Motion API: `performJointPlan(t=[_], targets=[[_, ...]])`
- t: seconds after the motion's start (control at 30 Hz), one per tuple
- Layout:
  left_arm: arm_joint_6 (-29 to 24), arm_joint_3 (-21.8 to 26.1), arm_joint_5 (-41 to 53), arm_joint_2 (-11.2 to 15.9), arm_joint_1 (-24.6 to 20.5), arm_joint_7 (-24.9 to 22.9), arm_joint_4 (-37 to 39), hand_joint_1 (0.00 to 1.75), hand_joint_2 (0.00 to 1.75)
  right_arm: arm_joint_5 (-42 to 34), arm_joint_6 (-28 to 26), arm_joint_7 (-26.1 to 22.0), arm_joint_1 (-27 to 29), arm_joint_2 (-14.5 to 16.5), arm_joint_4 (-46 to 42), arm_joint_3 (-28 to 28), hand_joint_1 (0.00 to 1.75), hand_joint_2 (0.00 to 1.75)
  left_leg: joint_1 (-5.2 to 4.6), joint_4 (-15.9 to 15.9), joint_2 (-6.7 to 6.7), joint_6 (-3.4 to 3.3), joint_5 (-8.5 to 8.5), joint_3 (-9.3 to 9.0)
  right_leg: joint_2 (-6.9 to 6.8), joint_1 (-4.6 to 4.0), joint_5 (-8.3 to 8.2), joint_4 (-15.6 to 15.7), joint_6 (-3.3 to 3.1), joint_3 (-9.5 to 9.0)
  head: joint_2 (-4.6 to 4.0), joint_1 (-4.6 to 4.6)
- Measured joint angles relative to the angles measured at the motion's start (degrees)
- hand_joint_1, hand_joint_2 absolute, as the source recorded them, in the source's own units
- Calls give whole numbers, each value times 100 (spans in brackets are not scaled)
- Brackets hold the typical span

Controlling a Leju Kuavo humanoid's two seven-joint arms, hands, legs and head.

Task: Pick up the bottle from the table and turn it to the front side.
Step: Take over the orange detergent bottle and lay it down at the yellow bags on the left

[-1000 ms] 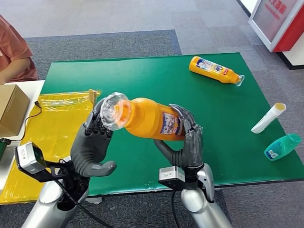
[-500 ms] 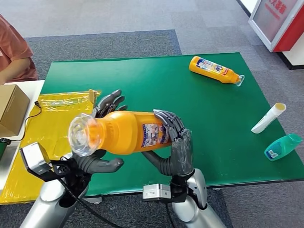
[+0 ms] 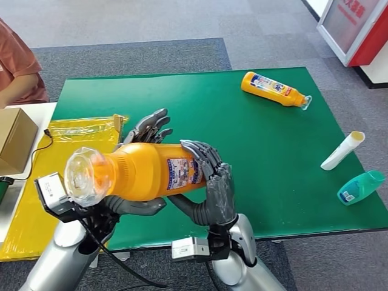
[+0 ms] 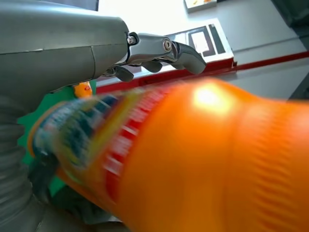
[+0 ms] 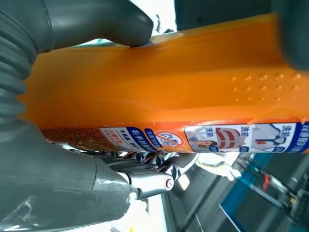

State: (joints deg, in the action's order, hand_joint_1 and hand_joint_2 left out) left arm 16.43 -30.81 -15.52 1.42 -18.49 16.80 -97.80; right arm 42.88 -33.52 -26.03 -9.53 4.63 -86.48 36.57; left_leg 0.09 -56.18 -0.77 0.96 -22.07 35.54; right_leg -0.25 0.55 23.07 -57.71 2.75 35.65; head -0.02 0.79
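Note:
An orange bottle (image 3: 137, 173) with a clear cap and a blue-and-white label lies level in the air above the front edge of the green table (image 3: 256, 133), cap pointing left and toward me. My right hand (image 3: 217, 188) grips its base end, fingers wrapped over the label and thumb underneath. My left hand (image 3: 148, 129) sits behind the bottle's middle with straight, spread fingers and its thumb below the body. In the left wrist view the blurred bottle (image 4: 204, 159) crosses in front of that hand (image 4: 54, 53). The right wrist view shows the bottle (image 5: 164, 92) held in my right hand (image 5: 54, 164).
A second orange bottle (image 3: 274, 89) lies at the table's far right. A white tube (image 3: 343, 150) and a teal bottle (image 3: 361, 186) lie near the right edge. A yellow bag (image 3: 68, 151) and a cardboard box (image 3: 16, 139) are on the left, beside a seated person (image 3: 18, 66).
My right hand has carried the bottle leftward and nearer to me. My left hand's fingers, curled by the cap before, have straightened and now spread behind the bottle's body.

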Motion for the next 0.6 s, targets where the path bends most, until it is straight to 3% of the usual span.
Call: performJointPlan(t=[0.47, 0.6], targets=[[104, -276, -411, 27, -304, -277, 79, 5, 175, -79, 64, -119, -248, 11, 594, -50, 175, 175, 0, 0, 0, 0, 0, 0, 0, 0, 0, 0, 0, 3, 0, 0], [83, -291, -395, 51, -319, -309, 113, 175, 175, -61, 66, -118, -255, 11, 664, -65, 175, 175, 0, 0, -1, 0, 0, 0, 1, 0, 0, 0, 0, 4, 0, 0]])
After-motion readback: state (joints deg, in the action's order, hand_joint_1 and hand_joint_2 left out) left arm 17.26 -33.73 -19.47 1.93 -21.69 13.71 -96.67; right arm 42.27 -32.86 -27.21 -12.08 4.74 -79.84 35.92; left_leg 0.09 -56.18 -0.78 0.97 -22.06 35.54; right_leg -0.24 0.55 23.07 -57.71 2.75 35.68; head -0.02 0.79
